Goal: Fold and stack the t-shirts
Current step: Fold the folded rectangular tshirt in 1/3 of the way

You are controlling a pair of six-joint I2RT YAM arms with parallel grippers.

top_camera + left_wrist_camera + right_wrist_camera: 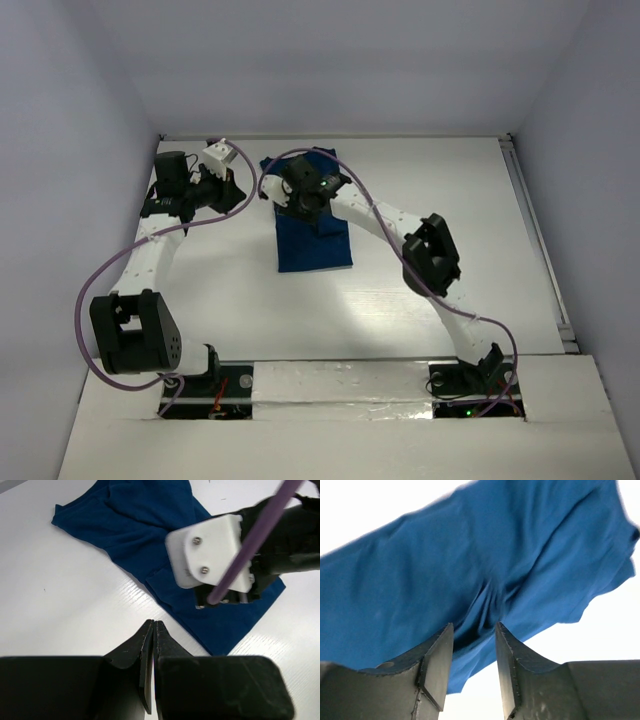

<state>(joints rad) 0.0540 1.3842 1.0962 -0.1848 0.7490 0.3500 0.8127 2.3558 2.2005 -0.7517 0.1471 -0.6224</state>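
The dark blue t-shirt (315, 245) lies as a folded strip in the middle of the white table (460, 200). My right gripper (300, 197) hovers over the strip's middle. In the right wrist view its jaws (474, 628) stand open, with a wrinkled ridge of the t-shirt (495, 545) just beyond the tips and nothing clamped. My left gripper (236, 190) is left of the shirt over bare table. In the left wrist view it (154, 626) is shut on nothing, a little short of the t-shirt (135, 525). No printed graphic shows.
The right arm's white wrist block (212, 555) and purple cable (250, 540) hang over the shirt in the left wrist view. White walls close in the table at the back and both sides. Both arm bases (200, 370) stand at the near edge.
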